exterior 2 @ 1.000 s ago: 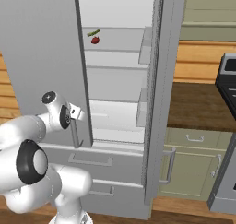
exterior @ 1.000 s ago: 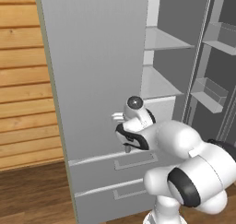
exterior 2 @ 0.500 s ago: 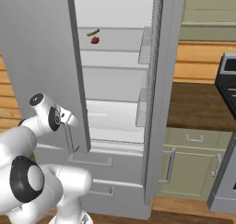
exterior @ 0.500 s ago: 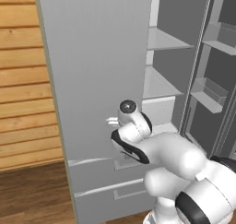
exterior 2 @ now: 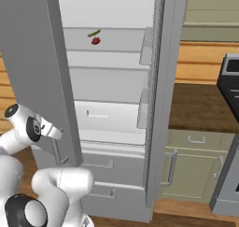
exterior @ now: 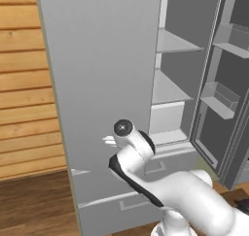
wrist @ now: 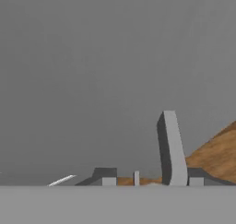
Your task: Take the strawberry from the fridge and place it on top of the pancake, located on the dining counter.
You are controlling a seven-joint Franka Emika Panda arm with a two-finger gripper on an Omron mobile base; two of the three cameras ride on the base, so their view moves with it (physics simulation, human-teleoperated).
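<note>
My arm (exterior: 185,201) is glossy white, built of fat rounded links that swell like smooth shells. Black bands ring my joints, one curving as a dark stripe below the wrist. A round grey-and-black cap (exterior: 122,128) closes the wrist joint, and a dark disc (exterior 2: 25,215) caps the lower joint.
</note>
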